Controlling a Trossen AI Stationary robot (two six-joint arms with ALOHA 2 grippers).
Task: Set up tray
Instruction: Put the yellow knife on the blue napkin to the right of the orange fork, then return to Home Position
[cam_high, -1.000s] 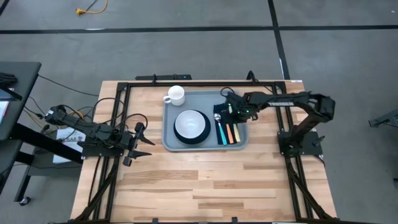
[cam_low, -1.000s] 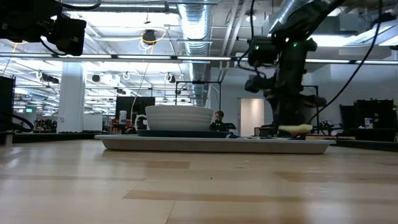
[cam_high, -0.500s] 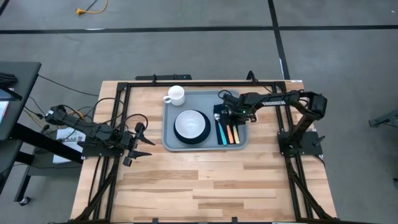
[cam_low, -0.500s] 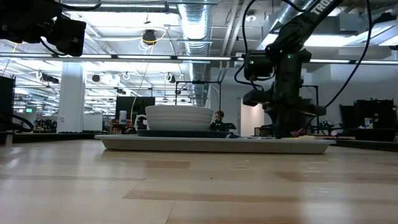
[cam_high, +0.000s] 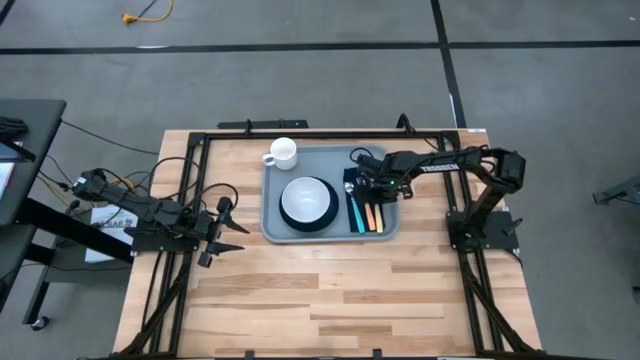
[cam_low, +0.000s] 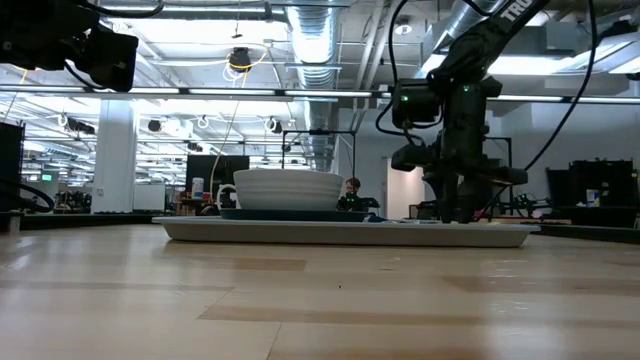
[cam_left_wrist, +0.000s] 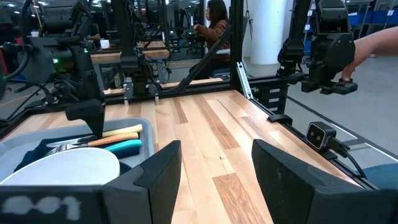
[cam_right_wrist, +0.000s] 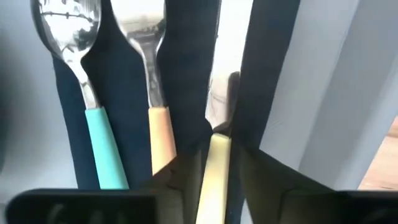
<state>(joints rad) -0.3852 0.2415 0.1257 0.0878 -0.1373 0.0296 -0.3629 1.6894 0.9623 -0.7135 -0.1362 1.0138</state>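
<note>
The grey-blue tray (cam_high: 272, 228) lies in the middle of the table's far half. On it stand a white mug (cam_high: 283, 152) and a white bowl (cam_high: 305, 200) on a dark plate. A navy napkin (cam_right_wrist: 186, 74) at the tray's right carries a teal-handled spoon (cam_right_wrist: 93, 124), an orange-handled fork (cam_right_wrist: 158, 124) and a yellow-handled knife (cam_right_wrist: 214, 165). My right gripper (cam_high: 368, 188) points down over the napkin, slightly open, one finger on each side of the knife's handle. My left gripper (cam_high: 225, 228) waits open at the table's left edge. My right gripper's fingers (cam_right_wrist: 255, 168) come from above and stand across the knife's yellow handle (cam_right_wrist: 216, 149), which lies flat on the napkin beside the fork. A thin dark gap shows beside the handle; whether either finger touches it I cannot tell.
Black frame rails (cam_high: 300, 134) run along the table's far, left and right edges. Bare wood (cam_high: 330, 300) fills the near half of the table. In the left wrist view, a person sits in the room beyond the table (cam_left_wrist: 211, 25).
My right gripper has sunk toward the napkin. The yellow-handled knife, which hung just above the tray's rim in the low view, has come down onto the napkin.
</note>
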